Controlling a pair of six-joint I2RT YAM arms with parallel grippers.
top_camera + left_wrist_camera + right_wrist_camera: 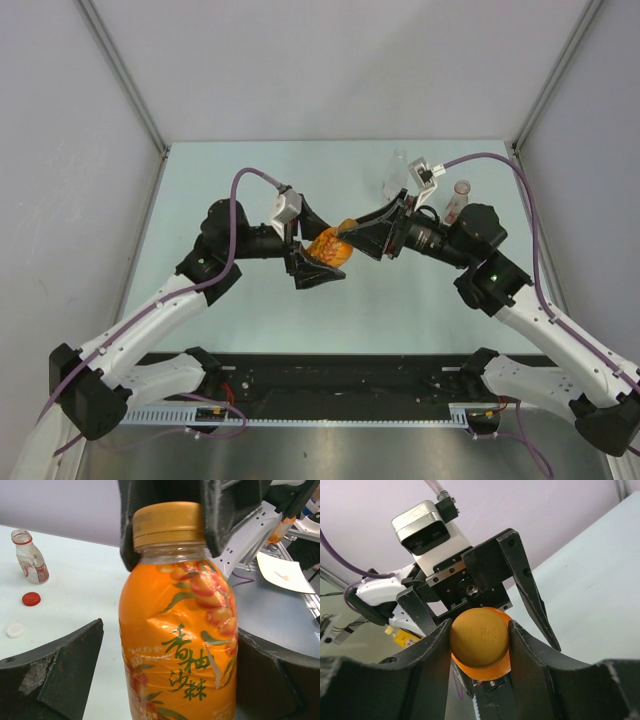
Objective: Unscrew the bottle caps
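Observation:
The squat orange bottle is up off the table between both arms, also visible from above as the orange bottle. Its orange cap is pinched by my right gripper, which is shut on it; those black fingers flank the cap. My left gripper is open around the bottle's body, with a gap on the left side. A red cap and a white cap lie loose on the table beside an uncapped bottle with a red neck ring.
A clear bottle lies at the back of the pale table, and the red-ringed bottle is by my right arm. A black rail runs along the near edge. Grey walls close in the sides.

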